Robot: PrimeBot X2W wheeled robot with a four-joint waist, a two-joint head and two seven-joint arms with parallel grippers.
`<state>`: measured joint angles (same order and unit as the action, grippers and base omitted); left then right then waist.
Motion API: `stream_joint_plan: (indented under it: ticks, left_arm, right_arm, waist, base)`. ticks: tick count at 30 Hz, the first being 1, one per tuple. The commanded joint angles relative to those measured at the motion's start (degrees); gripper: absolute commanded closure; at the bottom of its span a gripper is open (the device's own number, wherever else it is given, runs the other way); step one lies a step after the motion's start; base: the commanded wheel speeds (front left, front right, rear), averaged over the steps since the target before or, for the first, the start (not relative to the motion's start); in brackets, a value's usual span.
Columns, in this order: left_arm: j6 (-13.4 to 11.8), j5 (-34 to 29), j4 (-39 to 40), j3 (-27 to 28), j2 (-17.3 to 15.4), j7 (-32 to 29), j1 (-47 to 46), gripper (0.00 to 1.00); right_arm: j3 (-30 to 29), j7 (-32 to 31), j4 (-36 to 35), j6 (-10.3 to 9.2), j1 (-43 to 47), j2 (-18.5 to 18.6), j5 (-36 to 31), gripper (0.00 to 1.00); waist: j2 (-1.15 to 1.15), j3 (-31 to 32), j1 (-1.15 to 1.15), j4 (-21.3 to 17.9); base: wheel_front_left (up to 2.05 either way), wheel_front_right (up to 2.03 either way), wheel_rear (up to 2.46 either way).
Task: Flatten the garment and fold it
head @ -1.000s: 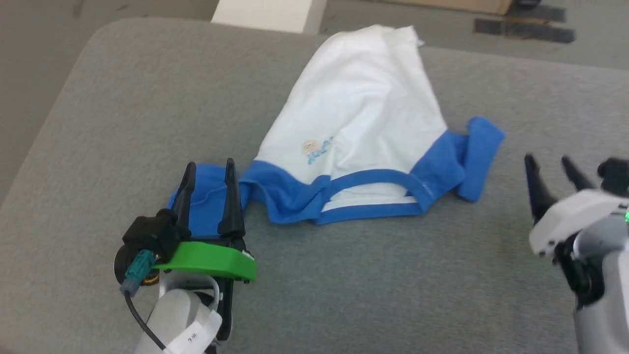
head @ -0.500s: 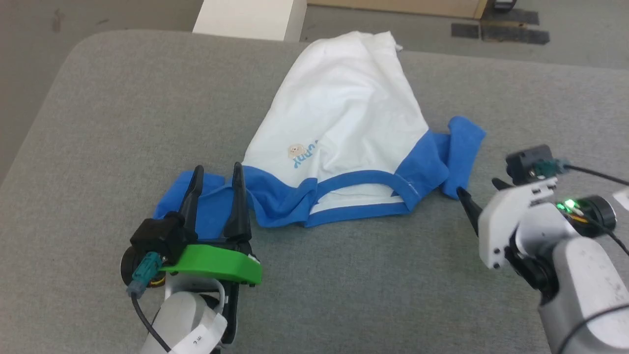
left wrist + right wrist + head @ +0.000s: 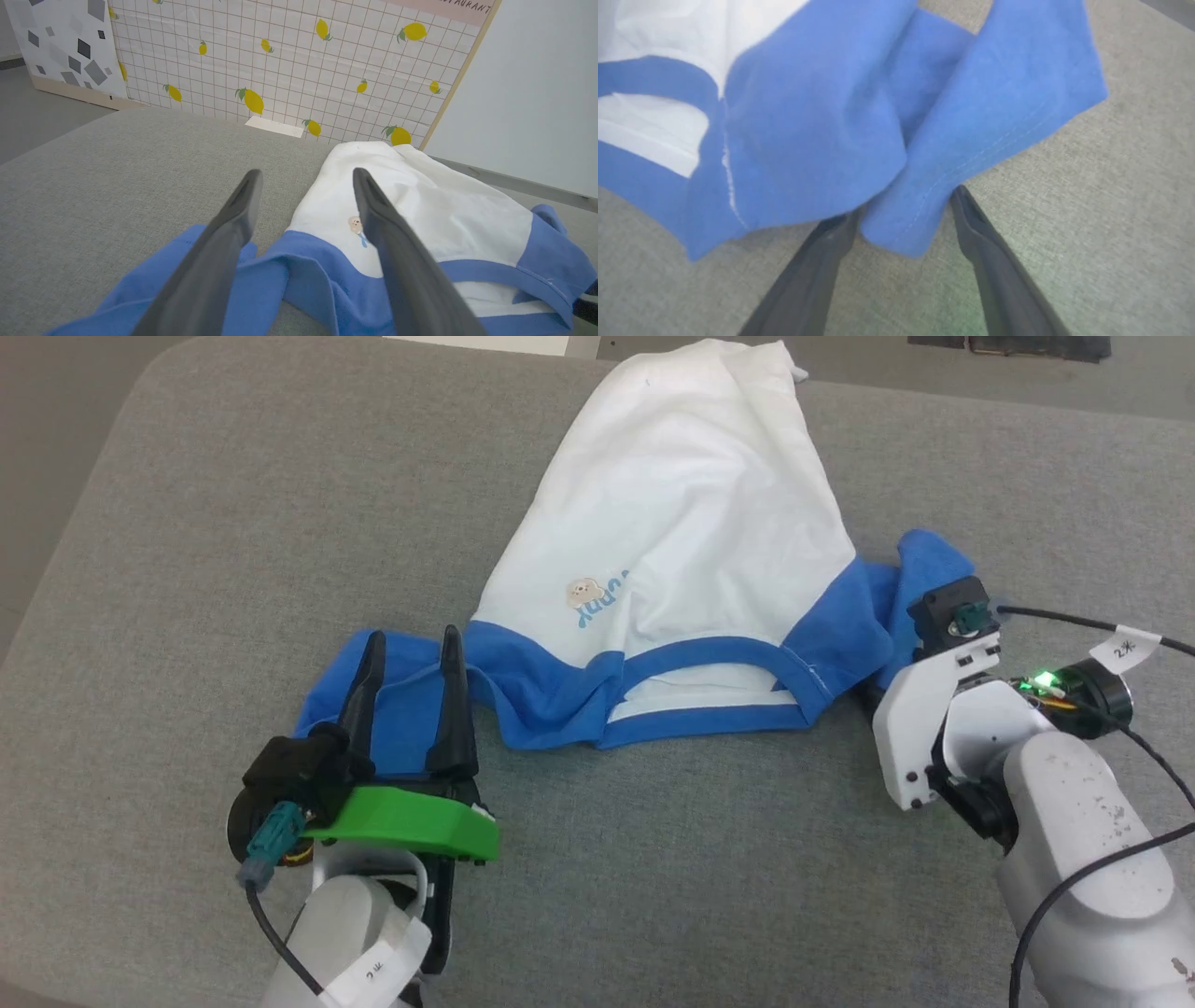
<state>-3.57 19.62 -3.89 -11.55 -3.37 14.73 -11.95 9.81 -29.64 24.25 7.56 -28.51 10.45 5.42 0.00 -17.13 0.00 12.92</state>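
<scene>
Garment [image 3: 808, 116] sleeve sits inside right gripper [image 3: 906, 203].

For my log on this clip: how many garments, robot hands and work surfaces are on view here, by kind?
Garments: 1, the white and blue T-shirt
Robot hands: 2, the left hand and the right hand, both with fingers apart at a blue sleeve
Work surfaces: 1, the grey padded surface
Total: 4

Bare grey surface [image 3: 205, 523] lies open left, right and nearside of the garment [image 3: 681, 523], which covers the middle
</scene>
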Motion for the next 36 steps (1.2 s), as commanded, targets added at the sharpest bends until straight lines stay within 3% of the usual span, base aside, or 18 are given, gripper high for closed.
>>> stream_joint_plan:
  ticks: [1,7,11,17,24,29,34,35,36]
  left_arm:
    - [0.03,-0.32,-0.06,0.29,0.19,0.27,-0.89,0.0]
    - [0.16,-0.56,-0.46,0.88,0.25,0.27,-0.77,0.0]
    - [0.31,-0.76,-0.47,1.29,0.27,0.27,-0.47,0.0]
    - [0.59,-1.1,-0.22,1.79,0.24,0.27,-0.32,0.0]
    - [0.93,-1.53,0.25,1.39,0.14,0.27,-1.02,0.0]
    - [0.78,-1.62,0.24,0.89,0.17,0.26,-1.98,0.0]
    - [0.61,-1.66,0.26,0.83,0.07,0.27,-2.39,0.0]
    - [0.56,-1.68,0.27,0.89,0.01,0.27,-2.35,0.0]
    - [0.45,-1.69,0.23,1.03,-0.09,0.27,-2.21,0.0]
  right_arm:
    - [-0.27,0.97,0.8,-0.08,-0.57,0.14,-0.27,1.0]
    - [-2.02,4.3,1.34,-0.08,-1.3,1.02,1.51,1.0]
    - [-3.93,5.3,-1.28,-0.08,-0.63,3.5,4.02,1.0]
    - [-10.68,1.9,-4.1,-0.08,1.49,12.29,6.42,1.0]
    - [-23.29,-2.92,1.39,-0.08,1.73,22.65,3.98,1.0]
    - [-34.4,-1.5,5.89,-0.08,-0.22,24.41,-1.6,1.0]
    - [-44.86,2.16,7.02,-0.08,-3.25,23.74,-9.41,1.0]
    - [-45.13,2.17,7.19,-0.08,-3.4,23.54,-9.97,0.67]
    - [-45.2,2.51,7.22,-0.08,-3.77,23.06,-10.7,0.0]
  waist:
    - [0.0,0.01,0.0,-0.11]
    - [0.0,0.86,0.0,-0.88]
    - [0.0,1.6,0.0,-1.62]
    - [0.0,1.85,0.0,-2.42]
    - [0.0,-0.5,0.0,-2.32]
    - [0.0,-2.32,0.0,-1.44]
    - [0.0,-2.79,0.0,-0.82]
    - [0.0,-2.71,0.0,-0.86]
    - [0.0,-2.39,0.0,-1.06]
  base:
    - [0.0,0.0,0.0]
    - [0.0,0.0,0.0]
    - [0.0,0.0,0.0]
    - [0.0,0.0,0.0]
    - [0.0,0.0,0.0]
    - [0.0,0.0,0.0]
    - [0.0,0.0,0.0]
    - [0.0,0.0,0.0]
    - [0.0,0.0,0.0]
